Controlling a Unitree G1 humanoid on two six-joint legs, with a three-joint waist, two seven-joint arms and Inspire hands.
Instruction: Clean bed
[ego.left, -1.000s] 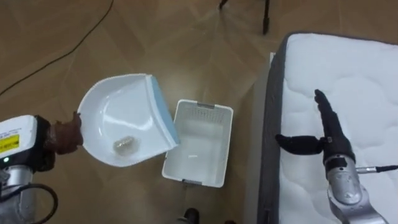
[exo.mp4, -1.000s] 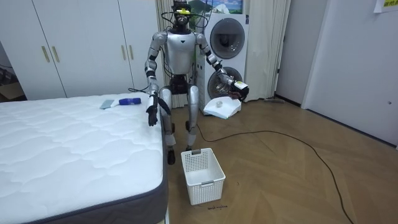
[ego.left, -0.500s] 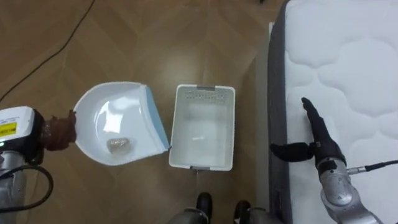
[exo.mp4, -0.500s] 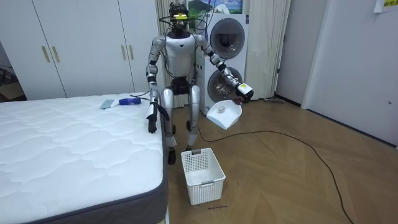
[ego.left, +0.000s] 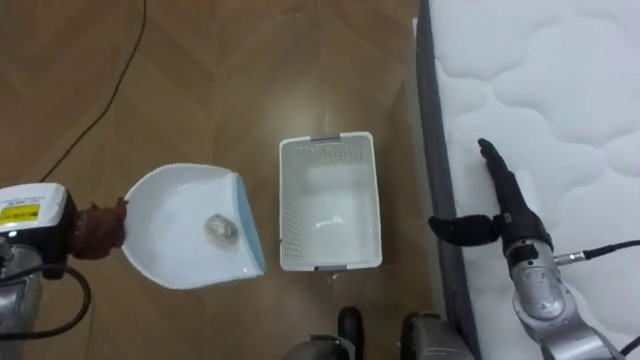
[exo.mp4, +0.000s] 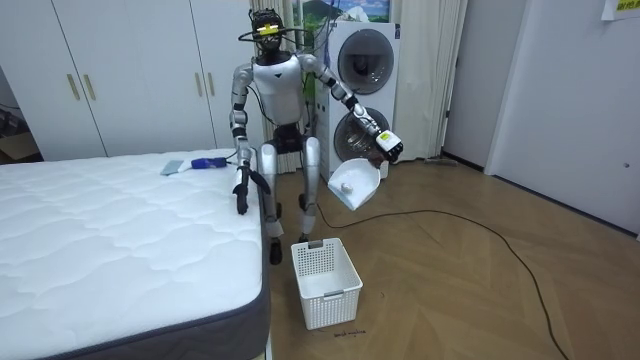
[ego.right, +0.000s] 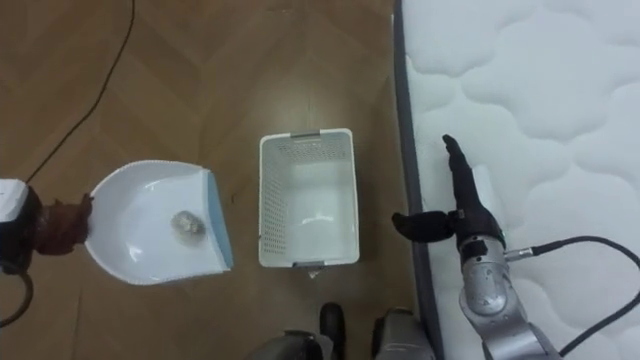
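My left hand (exo.mp4: 387, 148) is shut on the brown handle (ego.left: 100, 228) of a white dustpan (ego.left: 180, 245) with a blue lip, held in the air left of the basket. A small crumpled wad (ego.left: 220, 228) lies in the pan near the lip. The white slotted basket (ego.left: 290, 210) stands on the wood floor beside the bed. My right hand (ego.left: 505, 205) hovers open over the edge of the white quilted mattress (ego.left: 570, 110), fingers straight and thumb spread. In the room view I stand at the bed's corner, with the dustpan (exo.mp4: 355, 184) held up beside me.
A blue brush (exo.mp4: 208, 161) and a grey item (exo.mp4: 173, 167) lie on the far part of the bed. Stacked washing machines (exo.mp4: 365, 90) and white wardrobes (exo.mp4: 130, 70) stand behind me. Open floor lies to the room view's right of the basket (exo.mp4: 326, 280).
The camera has shifted. My left arm has kept the dustpan out to my left and tilted it further; the wad has slid toward the blue lip. The right hand has moved lower, still open.
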